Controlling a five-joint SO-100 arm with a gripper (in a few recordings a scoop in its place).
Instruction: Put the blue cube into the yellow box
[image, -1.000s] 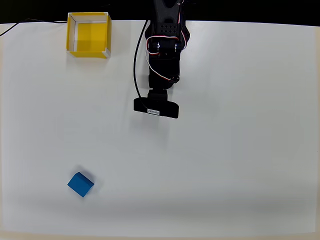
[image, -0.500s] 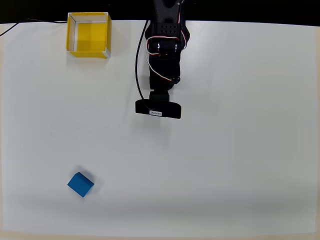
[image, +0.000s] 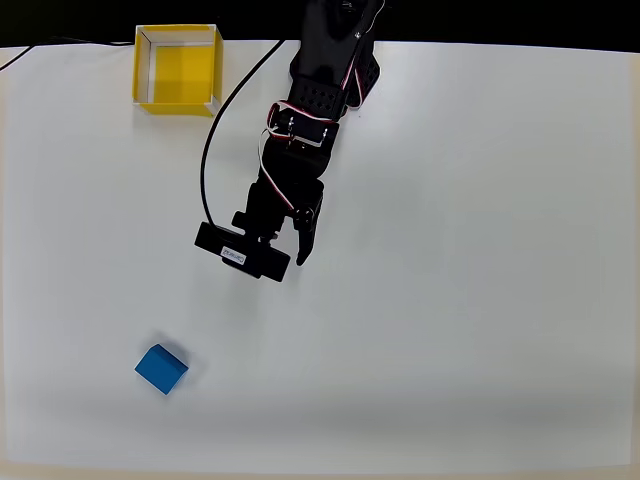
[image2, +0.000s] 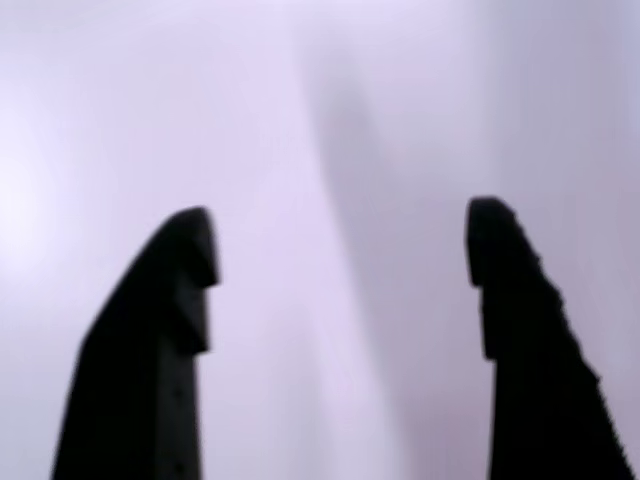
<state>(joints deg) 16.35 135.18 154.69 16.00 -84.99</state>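
Overhead view: bare white table (image: 480, 300) around blue cube (image: 161, 369).

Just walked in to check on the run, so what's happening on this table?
A black robot arm reaches out over a white table, its gripper open and empty. The blue cube lies untouched near the lower left of the overhead view, apart from the gripper. The yellow box sits empty at the upper left.
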